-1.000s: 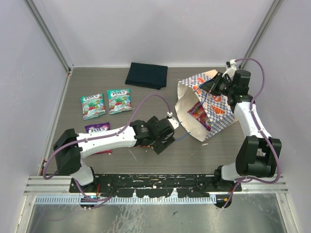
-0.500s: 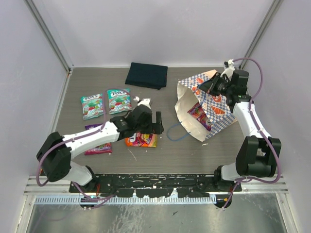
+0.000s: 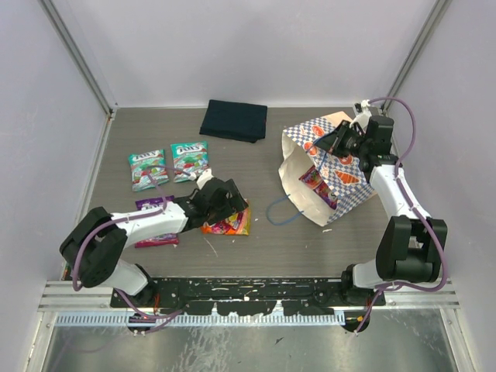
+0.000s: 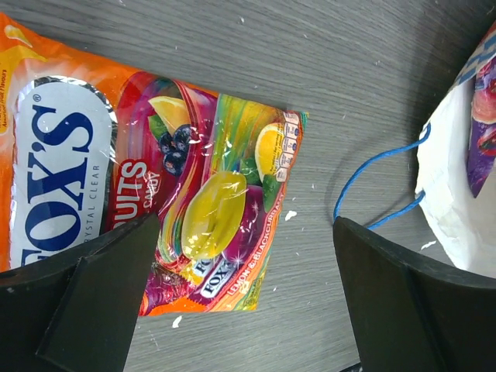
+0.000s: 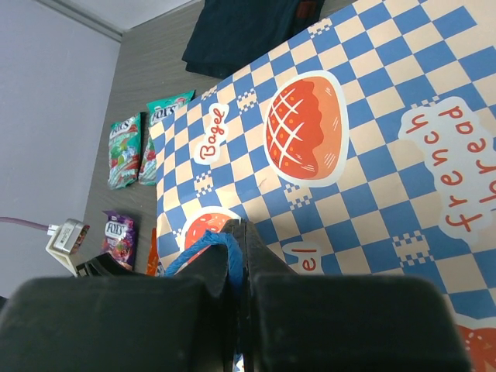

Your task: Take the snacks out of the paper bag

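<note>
Top view: left gripper (image 3: pixel 230 203) covers upper edge of orange pouch (image 3: pixel 229 225); left arm (image 3: pixel 147 221) hides middle of purple pouch (image 3: pixel 155 205). Paper bag (image 3: pixel 345 174) wall conceals most of pouch inside (image 3: pixel 316 182). Left wrist view: orange pouch cut by left edge, bag by right edge. Right wrist view: blue cord handle (image 5: pixel 205 249) lost between blurred fingers (image 5: pixel 333 318) of right gripper (image 5: pixel 242 236).

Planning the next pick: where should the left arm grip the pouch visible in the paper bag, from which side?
Likely the pouch by its exposed edge at the mouth, jaws entering from the left side: the paper bag lies tipped, mouth toward that arm, pouch flat against its wall.
</note>
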Robot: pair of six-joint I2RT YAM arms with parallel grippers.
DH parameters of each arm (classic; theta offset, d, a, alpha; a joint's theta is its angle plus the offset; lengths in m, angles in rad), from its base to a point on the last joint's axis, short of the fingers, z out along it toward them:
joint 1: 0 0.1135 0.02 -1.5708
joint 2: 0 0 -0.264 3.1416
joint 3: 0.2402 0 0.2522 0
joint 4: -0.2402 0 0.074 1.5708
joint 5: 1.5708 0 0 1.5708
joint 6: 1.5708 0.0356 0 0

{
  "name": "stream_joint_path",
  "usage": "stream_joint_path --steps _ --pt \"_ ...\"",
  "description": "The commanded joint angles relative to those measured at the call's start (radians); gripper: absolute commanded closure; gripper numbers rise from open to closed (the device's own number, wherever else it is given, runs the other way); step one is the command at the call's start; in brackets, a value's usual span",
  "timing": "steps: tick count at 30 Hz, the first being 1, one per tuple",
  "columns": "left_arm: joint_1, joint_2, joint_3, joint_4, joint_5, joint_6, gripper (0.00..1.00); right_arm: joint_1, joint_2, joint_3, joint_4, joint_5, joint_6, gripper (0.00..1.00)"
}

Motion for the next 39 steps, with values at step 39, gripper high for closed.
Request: stream_joint_path --steps 39 --pt "0.046 -0.229 0.118 -0.691 -0.039 -0.227 0.02 0.042 0.02 0.005 0.078 -0.006 0.004 0.99"
